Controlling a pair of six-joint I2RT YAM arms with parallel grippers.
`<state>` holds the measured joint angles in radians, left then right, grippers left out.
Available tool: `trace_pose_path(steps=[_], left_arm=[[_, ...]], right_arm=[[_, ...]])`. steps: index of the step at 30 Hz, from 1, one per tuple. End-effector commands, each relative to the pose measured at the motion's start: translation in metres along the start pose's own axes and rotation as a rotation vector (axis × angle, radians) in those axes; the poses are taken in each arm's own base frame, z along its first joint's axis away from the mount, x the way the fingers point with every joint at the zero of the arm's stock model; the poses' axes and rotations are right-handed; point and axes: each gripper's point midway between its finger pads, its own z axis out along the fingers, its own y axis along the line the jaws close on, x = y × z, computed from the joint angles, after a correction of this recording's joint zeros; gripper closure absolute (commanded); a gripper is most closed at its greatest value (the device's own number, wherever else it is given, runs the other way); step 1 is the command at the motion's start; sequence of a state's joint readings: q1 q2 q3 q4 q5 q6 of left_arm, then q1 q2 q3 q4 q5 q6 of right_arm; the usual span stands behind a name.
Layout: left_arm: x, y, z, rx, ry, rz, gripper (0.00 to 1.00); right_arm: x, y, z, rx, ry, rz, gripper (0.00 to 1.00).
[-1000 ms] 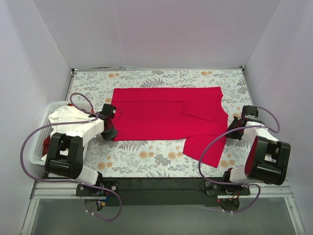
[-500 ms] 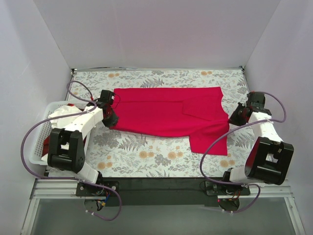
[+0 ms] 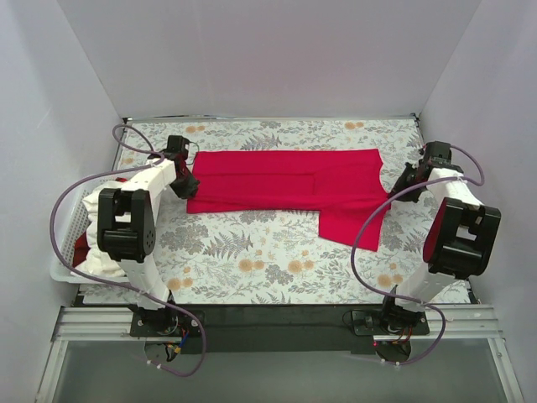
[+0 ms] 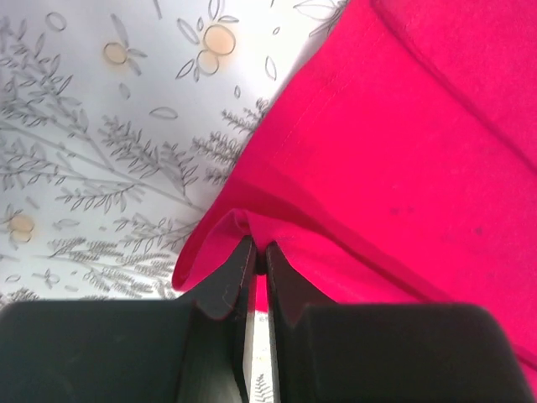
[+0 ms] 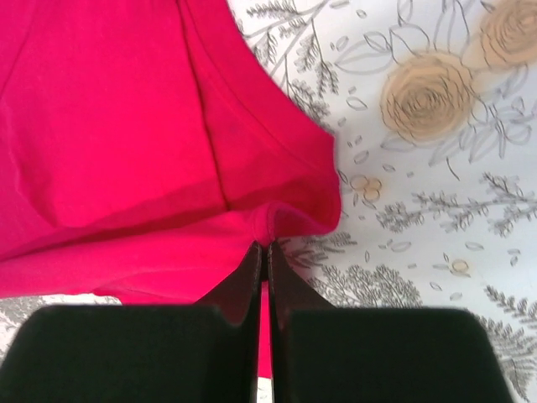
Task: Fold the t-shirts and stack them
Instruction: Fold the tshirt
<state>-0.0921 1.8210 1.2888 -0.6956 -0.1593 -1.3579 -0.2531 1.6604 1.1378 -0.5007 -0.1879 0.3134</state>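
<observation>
- Shirt (image 3: 285, 178), red, is laid on floral cloth (image 3: 252, 260) beside basket (image 3: 60, 267); it is folded lengthwise into a band, with one flap trailing at the end far from the basket.
- Left gripper (image 4: 256, 262): jaws are clamped on the shirt's edge nearest the basket.
- Right gripper (image 5: 263, 250): jaws are pinched on the edge farthest from the basket.
- White shirt (image 3: 102, 265) and red cloth (image 3: 81, 248) are seen in the basket, unfolded.
- Progress is judged early; no stack is begun.
</observation>
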Motion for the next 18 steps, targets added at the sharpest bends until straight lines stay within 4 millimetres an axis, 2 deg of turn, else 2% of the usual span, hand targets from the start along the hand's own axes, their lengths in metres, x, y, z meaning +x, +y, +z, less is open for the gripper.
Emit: trace_pose_path(steps=[1, 5, 8, 18], left_arm=[[-0.024, -0.013, -0.004, 0.032, -0.047, -0.02, 1.0], [-0.032, -0.022, 0.002, 0.051, -0.058, -0.025, 1.0], [-0.039, -0.029, 0.007, 0.062, -0.067, -0.01, 1.0], [-0.044, -0.025, 0.017, 0.025, -0.092, -0.01, 1.0]], right_arm=[[-0.021, 0.015, -0.001, -0.055, -0.018, -0.016, 0.99], [-0.033, 0.016, 0.008, -0.043, -0.019, -0.018, 0.99], [-0.035, 0.012, 0.016, -0.023, -0.005, -0.019, 0.99], [-0.044, 0.014, 0.026, -0.025, 0.0, -0.031, 0.99]])
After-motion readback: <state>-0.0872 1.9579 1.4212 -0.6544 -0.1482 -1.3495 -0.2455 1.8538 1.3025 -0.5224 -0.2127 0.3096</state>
